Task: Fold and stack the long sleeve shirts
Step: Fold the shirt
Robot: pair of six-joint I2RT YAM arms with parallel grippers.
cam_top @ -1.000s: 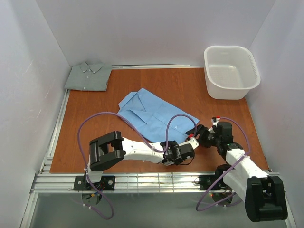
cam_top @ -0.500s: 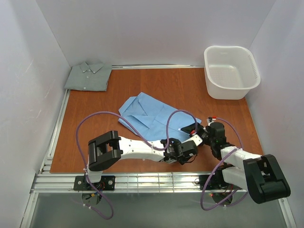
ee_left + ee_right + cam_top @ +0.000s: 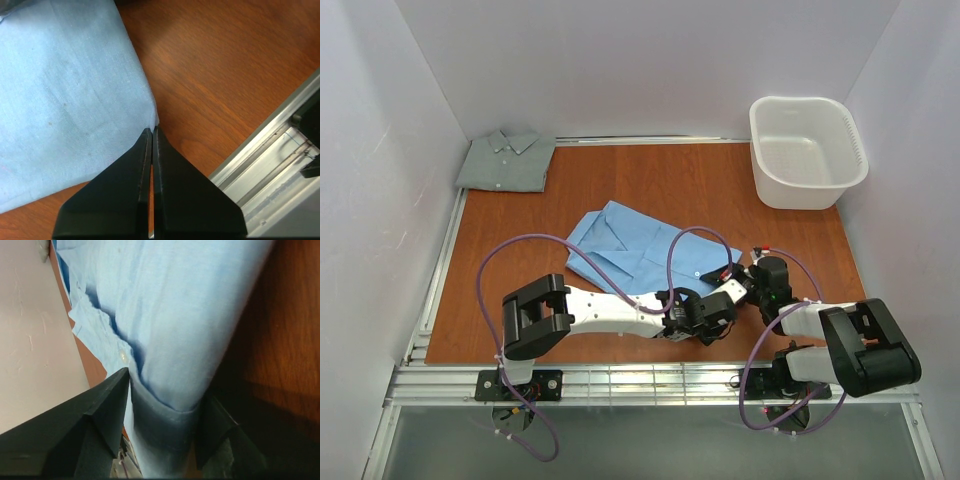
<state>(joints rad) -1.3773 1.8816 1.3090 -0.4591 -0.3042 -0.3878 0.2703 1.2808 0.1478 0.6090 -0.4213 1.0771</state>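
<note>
The light blue long sleeve shirt (image 3: pixel 640 245) lies spread on the wooden table (image 3: pixel 520 300), collar toward the far left. The grey-green shirt (image 3: pixel 507 160) lies folded at the far left corner. My left gripper (image 3: pixel 705 313) rests low at the blue shirt's near edge. In the left wrist view this gripper (image 3: pixel 151 131) is shut, its tips pinching the corner of the blue cloth (image 3: pixel 70 100). My right gripper (image 3: pixel 733 284) is at the shirt's near right corner. In the right wrist view its fingers (image 3: pixel 165 390) press on both sides of a thick fold of the blue shirt (image 3: pixel 175 315).
A white plastic basket (image 3: pixel 807 150) stands at the far right. The aluminium rail (image 3: pixel 620 382) runs along the near edge, close behind both grippers. White walls enclose the table on three sides. Purple cables (image 3: pixel 520 250) loop above the near half.
My right gripper has swung left and low onto the shirt's near right corner, and its jaws have narrowed round the fold. The left gripper stays shut and has crept slightly away from the rail.
</note>
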